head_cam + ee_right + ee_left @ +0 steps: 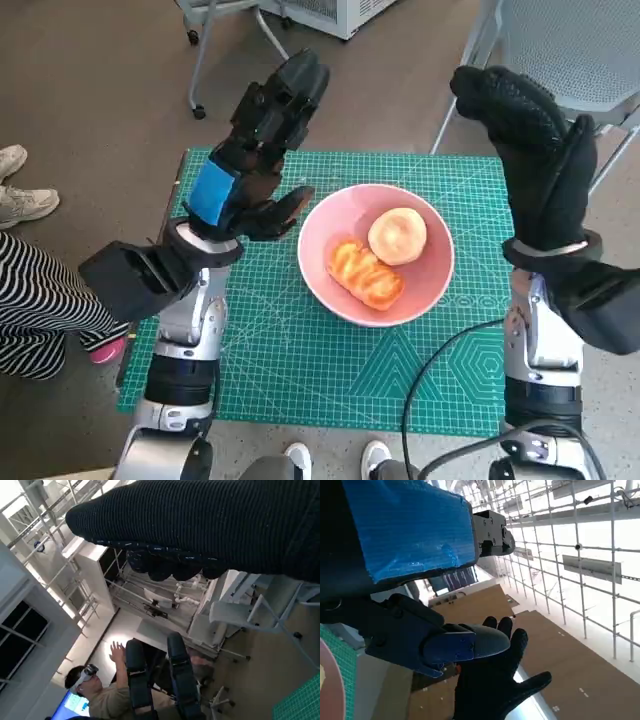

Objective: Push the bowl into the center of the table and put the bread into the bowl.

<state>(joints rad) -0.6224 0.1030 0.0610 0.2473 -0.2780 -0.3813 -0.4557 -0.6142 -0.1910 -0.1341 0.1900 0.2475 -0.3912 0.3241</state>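
Bread [365, 274], a golden glazed piece, lies inside the pink bowl [432, 283] near the center of the green cutting mat [300, 350], slanting toward 5 o'clock on the bowl's floor. Touching it at 1 o'clock in the same bowl sits a round pale bun [397, 236]. The bowl stands upright on the mat, slightly toward the far edge.

My left hand [255, 150] is raised above the table at the bowl's 10 o'clock, blue tape across its back, its fingers apart and holding nothing; it is clear of the bowl's rim. My right hand [530, 140], in the black knitted glove, is lifted at the bowl's 2 o'clock, fingers extended upward and empty, well apart from the bowl. In the left wrist view the gloved hand [495, 680] shows beyond my left hand's fingers [465, 642], spread open.

A black cable [440, 360] crosses the mat at 5 o'clock. A person's striped trouser leg [40, 300] shows at 9 o'clock off the table, and a seated person wearing a headset [92, 690] appears in the right wrist view.
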